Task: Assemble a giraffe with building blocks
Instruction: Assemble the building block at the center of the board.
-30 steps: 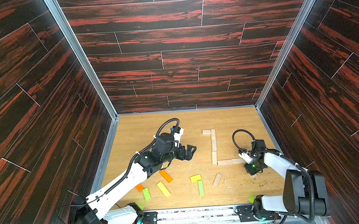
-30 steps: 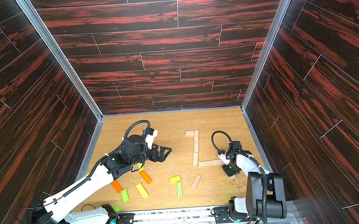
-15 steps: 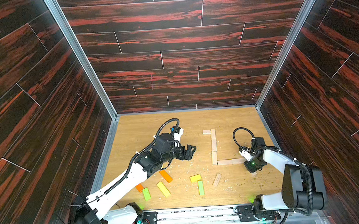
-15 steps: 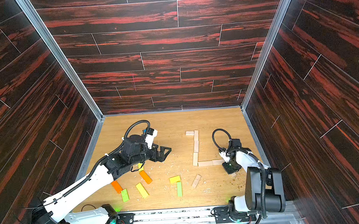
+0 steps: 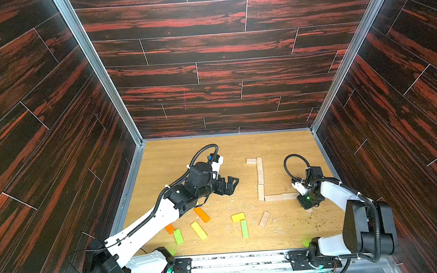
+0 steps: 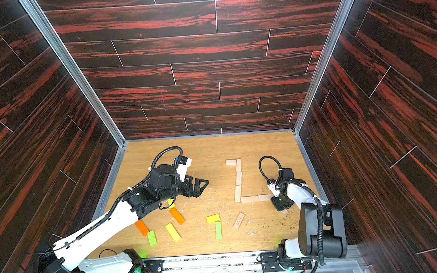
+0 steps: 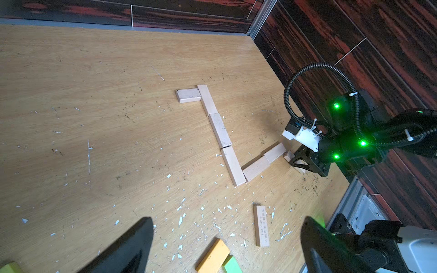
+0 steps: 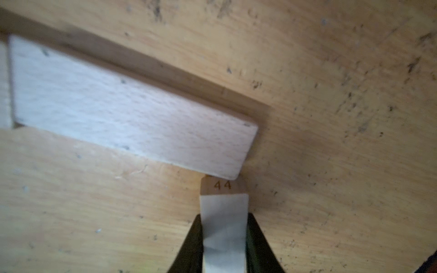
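While the right gripper [image 8: 224,232] clamped 1 pale plank [image 8: 222,186] lying near-far, its far end sat at the row's right-end plank [image 8: 132,111]; the left gripper [image 5: 230,185] gaped.

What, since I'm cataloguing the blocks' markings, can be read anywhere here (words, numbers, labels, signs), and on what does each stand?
"44": on the end of the pale wooden block clamped in the right gripper.
Two rows of printed characters on the loose plain plank: too small to read.
No other text, label or sign shows.
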Controlling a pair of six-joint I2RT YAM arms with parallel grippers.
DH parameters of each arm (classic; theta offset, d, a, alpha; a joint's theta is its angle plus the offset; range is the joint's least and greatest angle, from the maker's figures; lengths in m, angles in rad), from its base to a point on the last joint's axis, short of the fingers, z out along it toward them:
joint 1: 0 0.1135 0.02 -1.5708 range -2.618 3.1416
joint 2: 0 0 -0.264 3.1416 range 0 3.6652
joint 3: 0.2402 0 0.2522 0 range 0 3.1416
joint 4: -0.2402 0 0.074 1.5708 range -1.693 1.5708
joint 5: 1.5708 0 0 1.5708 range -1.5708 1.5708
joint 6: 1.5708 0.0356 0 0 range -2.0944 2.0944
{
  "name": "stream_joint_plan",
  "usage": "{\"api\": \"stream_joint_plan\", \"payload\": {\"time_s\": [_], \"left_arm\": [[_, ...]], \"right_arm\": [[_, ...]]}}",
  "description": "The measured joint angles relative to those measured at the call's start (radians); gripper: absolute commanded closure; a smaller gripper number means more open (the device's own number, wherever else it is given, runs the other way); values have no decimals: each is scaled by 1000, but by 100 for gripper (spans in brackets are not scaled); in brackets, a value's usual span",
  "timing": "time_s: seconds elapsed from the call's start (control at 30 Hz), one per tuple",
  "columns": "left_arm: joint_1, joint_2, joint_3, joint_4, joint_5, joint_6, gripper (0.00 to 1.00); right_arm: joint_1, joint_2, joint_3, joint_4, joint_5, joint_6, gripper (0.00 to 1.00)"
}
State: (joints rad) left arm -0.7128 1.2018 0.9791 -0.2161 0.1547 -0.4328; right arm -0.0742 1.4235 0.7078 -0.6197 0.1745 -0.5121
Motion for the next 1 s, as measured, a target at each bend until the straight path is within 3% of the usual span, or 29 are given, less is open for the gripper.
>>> {"api": "stream_joint_plan", "payload": {"time_s": [1.0], "left_arm": [[0, 0, 0, 0, -6, 4, 0]], "right_arm": [[7, 30, 17, -4, 2, 31, 73]]}}
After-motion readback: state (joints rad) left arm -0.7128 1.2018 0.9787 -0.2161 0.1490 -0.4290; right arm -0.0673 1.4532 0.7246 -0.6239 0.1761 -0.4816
